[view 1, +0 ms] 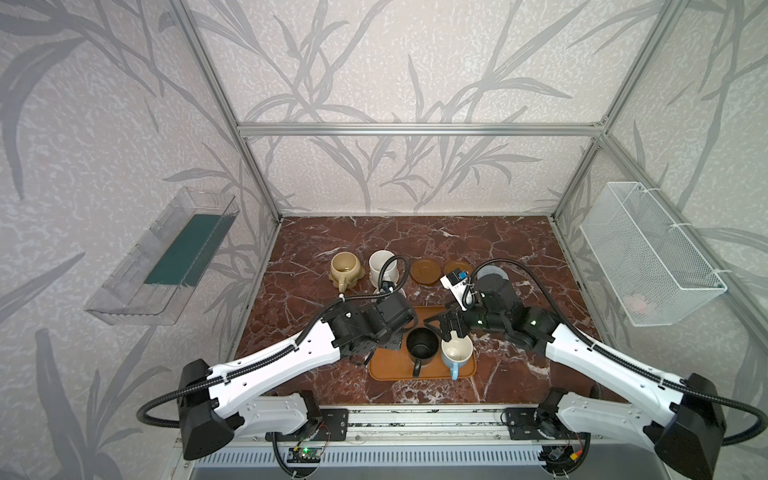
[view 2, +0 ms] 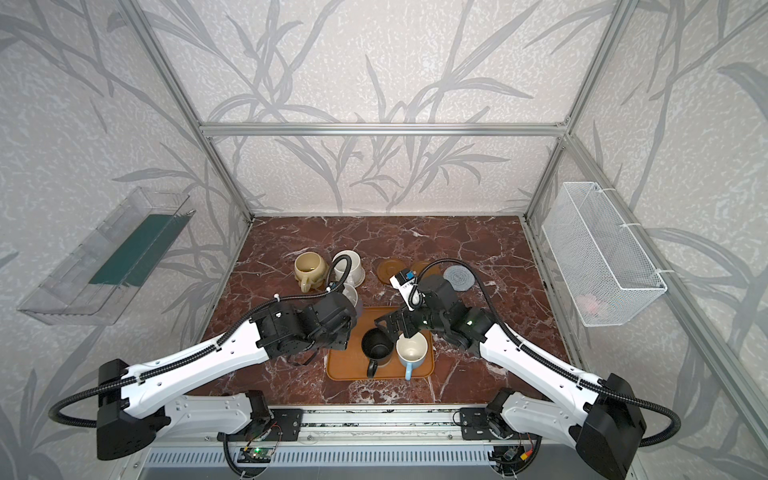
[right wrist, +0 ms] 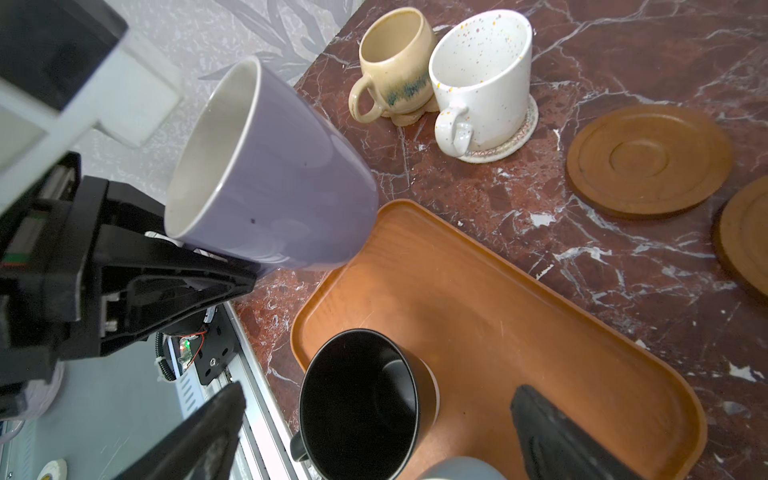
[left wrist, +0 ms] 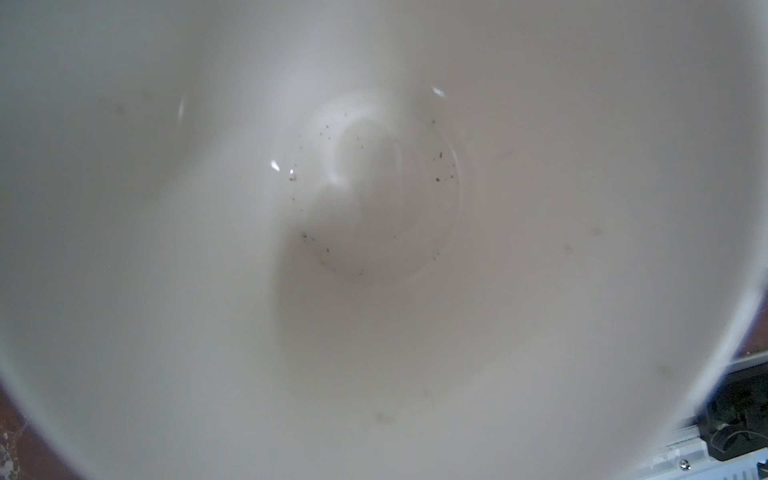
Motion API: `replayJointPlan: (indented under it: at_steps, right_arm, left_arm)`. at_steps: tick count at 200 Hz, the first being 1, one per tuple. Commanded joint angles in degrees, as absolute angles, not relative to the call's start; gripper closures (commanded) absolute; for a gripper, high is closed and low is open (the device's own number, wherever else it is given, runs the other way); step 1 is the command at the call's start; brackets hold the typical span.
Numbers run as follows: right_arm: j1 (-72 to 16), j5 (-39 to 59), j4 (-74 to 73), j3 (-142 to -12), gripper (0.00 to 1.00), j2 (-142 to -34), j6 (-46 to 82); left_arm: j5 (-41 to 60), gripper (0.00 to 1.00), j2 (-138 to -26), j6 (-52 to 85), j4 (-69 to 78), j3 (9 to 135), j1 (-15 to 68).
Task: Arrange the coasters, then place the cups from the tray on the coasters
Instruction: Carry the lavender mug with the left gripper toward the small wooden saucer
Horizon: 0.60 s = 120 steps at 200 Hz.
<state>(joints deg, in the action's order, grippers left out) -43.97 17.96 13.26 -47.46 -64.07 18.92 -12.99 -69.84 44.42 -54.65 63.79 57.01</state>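
My left gripper (right wrist: 199, 262) is shut on the rim of the lavender cup (right wrist: 270, 166), which hangs tilted above the far left corner of the orange-brown tray (view 1: 390, 368). The cup's white inside (left wrist: 374, 208) fills the left wrist view. On the tray stand the black cup (view 1: 422, 345) and the light blue cup (view 1: 456, 353). My right gripper (right wrist: 374, 428) hovers open just over them. The beige cup (view 1: 345, 266) sits on the cork coaster (right wrist: 405, 118) and the white cup (view 1: 382, 266) on the cream woven coaster (right wrist: 511, 141). Two brown disc coasters (view 1: 426, 271) (view 1: 457, 268) and the grey-blue coaster (view 2: 458, 277) lie bare.
A clear plastic bin (view 1: 166, 266) hangs on the left wall and a white wire basket (view 1: 648, 253) on the right wall. An aluminium rail (view 1: 415, 419) runs along the table's front edge. Both arms meet over the tray.
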Motion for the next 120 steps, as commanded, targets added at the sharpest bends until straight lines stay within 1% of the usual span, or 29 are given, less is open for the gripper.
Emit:
replayJointPlan:
  at_steps: [1,55,88,104,120]
  right_arm:
    - [-43.07,16.88,11.58,-50.39,0.01,-64.77,20.99]
    - [-38.84,17.98,14.65,-52.63,0.01,-64.73,22.33]
    - [-32.54,17.96,17.91,-52.67,0.01,-65.17,24.94]
    - [-29.22,22.35,15.89,-51.58,0.01,-65.56,26.81]
    - [-27.86,25.71,11.88,-50.14,0.01,-65.53,27.07]
  left_arm:
    - [-15.28,1.00,-71.35,41.10,-53.01,68.09,55.35]
    - [-9.70,1.00,-77.61,35.31,-50.73,75.55,49.39]
    - [-9.05,1.00,-83.41,31.81,-51.81,81.29,47.82]
    - [-9.00,1.00,-86.42,30.49,-52.93,84.95,46.94]
    - [-8.39,1.00,-89.42,29.54,-53.10,87.93,46.21]
